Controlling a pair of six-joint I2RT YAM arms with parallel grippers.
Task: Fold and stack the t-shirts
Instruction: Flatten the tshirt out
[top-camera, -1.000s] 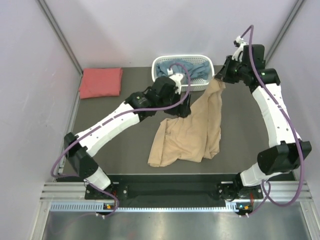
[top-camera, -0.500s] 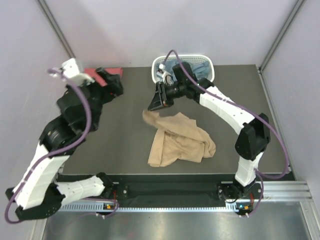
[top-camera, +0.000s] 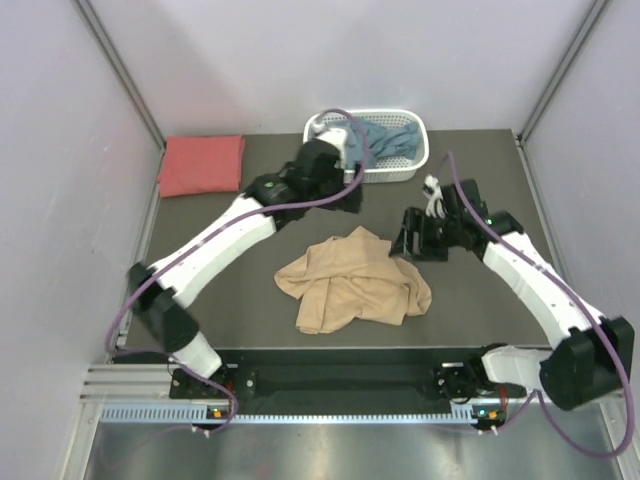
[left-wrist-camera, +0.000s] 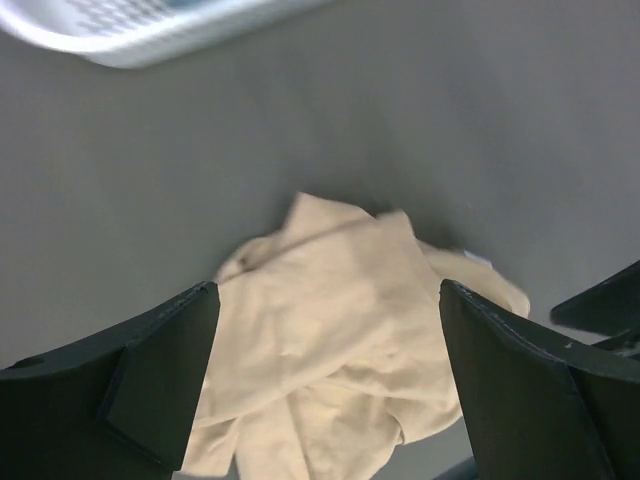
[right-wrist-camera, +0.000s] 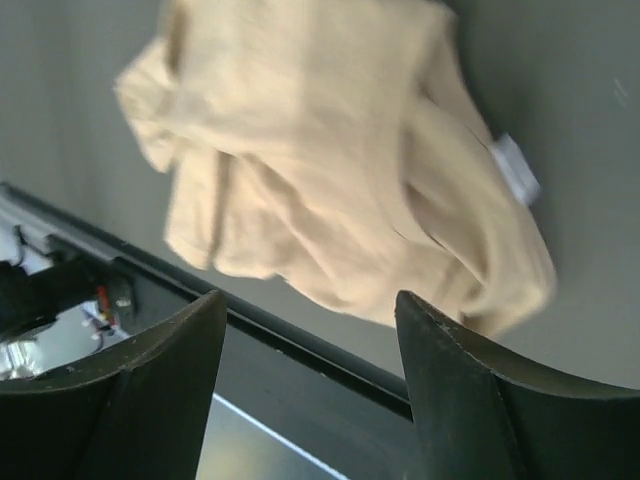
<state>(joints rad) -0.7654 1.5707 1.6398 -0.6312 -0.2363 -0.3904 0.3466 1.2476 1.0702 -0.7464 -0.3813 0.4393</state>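
On the matte grey table (top-camera: 500, 165), the soft tan t-shirt (top-camera: 352, 280) lies in a rumpled heap, below my left gripper (left-wrist-camera: 325, 300) and just beyond my right gripper (right-wrist-camera: 308, 300). Both pairs of blunt black fingers gape wide, gripping nothing.

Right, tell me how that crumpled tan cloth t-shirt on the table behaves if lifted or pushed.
The crumpled tan cloth t-shirt lies in soft, irregular folds, so it will probably hang limp and unfurl rather than hold shape. It looks thin, likely light. Pushed, it would likely bunch up against the dark table rather than slide as one piece.
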